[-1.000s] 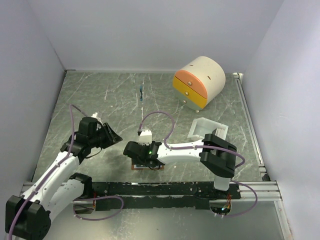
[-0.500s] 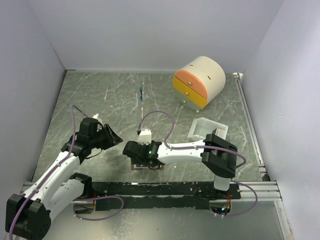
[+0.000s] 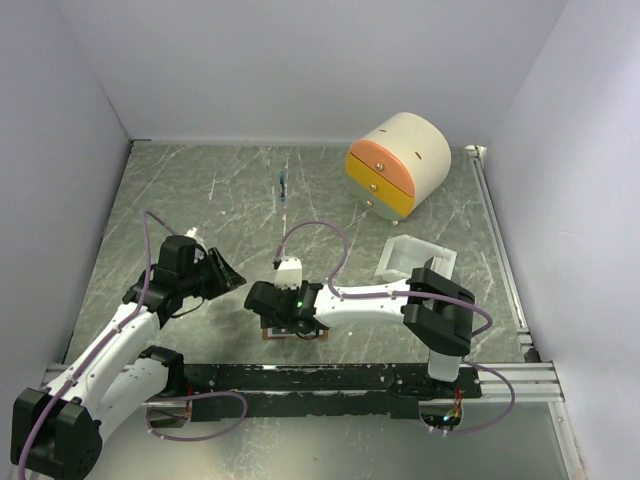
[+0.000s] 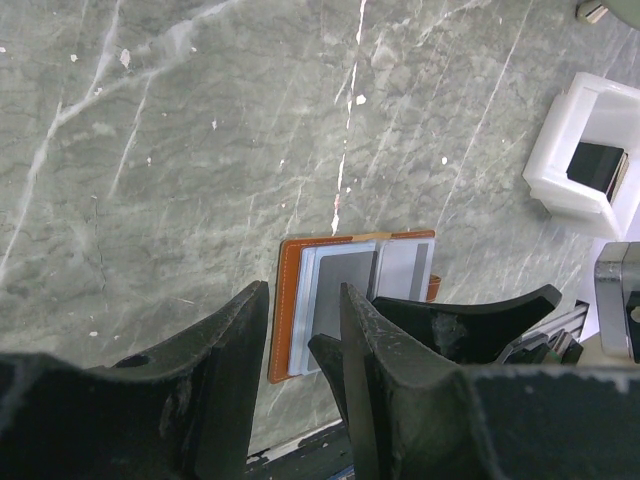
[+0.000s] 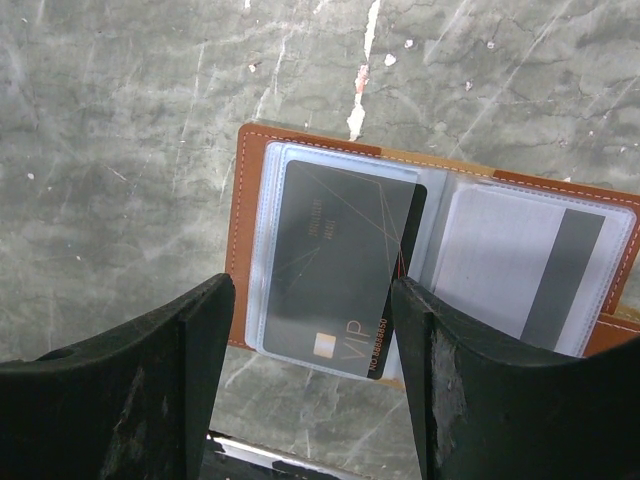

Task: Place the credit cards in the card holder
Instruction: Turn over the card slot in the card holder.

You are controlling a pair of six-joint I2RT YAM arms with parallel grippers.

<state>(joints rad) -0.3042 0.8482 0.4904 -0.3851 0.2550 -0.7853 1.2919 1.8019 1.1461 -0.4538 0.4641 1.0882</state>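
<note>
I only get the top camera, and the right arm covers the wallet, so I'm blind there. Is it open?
Observer: Yes. The right wrist view shows the card holder lying open on the table.
Operator: Any cards on it?
Observer: A dark grey VIP card lies flat in the pocket on the left of that view.
Operator: And the other pocket?
Observer: A pale card with a dark stripe sits there.
</note>
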